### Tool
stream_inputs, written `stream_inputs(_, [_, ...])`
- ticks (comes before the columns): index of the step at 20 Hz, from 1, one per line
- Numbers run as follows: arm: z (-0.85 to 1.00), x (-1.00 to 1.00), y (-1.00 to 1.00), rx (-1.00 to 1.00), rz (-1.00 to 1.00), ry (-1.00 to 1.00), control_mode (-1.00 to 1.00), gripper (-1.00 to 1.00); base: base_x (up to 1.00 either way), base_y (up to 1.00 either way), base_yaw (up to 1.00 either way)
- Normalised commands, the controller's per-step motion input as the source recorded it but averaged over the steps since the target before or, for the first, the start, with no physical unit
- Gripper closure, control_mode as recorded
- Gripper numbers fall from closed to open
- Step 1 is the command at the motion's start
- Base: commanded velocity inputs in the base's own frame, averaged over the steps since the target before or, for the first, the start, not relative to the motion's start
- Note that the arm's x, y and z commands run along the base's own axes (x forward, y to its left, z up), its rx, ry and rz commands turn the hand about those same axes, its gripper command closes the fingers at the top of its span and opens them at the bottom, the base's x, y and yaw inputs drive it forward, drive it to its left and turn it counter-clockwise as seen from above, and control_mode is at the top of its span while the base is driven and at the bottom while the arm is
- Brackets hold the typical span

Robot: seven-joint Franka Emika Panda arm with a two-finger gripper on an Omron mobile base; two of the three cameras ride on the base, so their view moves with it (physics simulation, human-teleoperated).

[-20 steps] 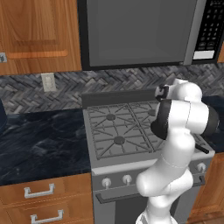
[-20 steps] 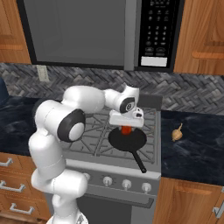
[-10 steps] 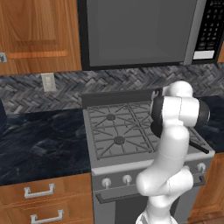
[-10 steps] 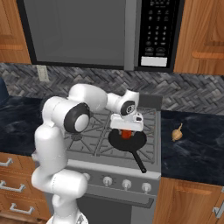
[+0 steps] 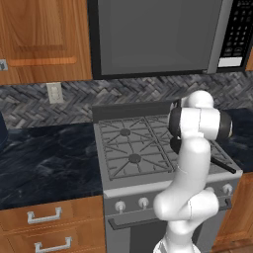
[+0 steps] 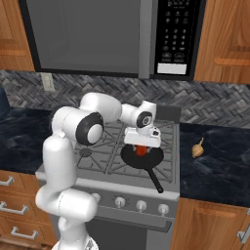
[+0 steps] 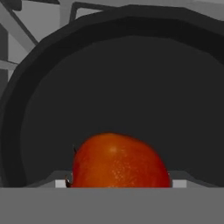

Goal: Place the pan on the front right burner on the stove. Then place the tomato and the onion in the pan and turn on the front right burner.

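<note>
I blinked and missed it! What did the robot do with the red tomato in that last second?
The gripper came down a little, lowering the tomato deeper into the pan. Whether it has let go is hard to tell. The pan stayed on the front right burner of the stove, and the onion stayed on the counter.

White rounded arm (image 6: 68, 146), dark joint caps

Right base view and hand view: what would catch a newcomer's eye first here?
The glossy red round tomato low over the round shallow black frying pan, which sits on the grey steel gas stove's front right burner, under the claw. Next, the pale tan onion alone on the dark counter to the stove's right.
</note>
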Motion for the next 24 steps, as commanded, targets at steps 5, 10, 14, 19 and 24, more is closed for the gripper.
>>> stream_inputs(5, [0.01, 0.0, 0.0, 0.0, 0.0, 0.0, -1.0, -1.0, 0.0, 0.0, 0.0])
stream_inputs(10, [0.2, -0.08, 0.0, 0.0, -0.03, -0.03, -1.0, -1.0, 0.0, 0.0, 0.0])
stream_inputs(14, [0.49, -0.31, 0.0, 0.0, -0.08, -0.15, -1.0, -1.0, 0.0, 0.0, 0.0])
stream_inputs(19, [0.39, -0.29, 0.0, 0.0, -0.09, -0.14, -1.0, -1.0, 0.0, 0.0, 0.0])
stream_inputs(24, [0.3, -0.05, -0.17, 0.0, -0.1, -0.09, -1.0, -1.0, 0.0, 0.0, 0.0])
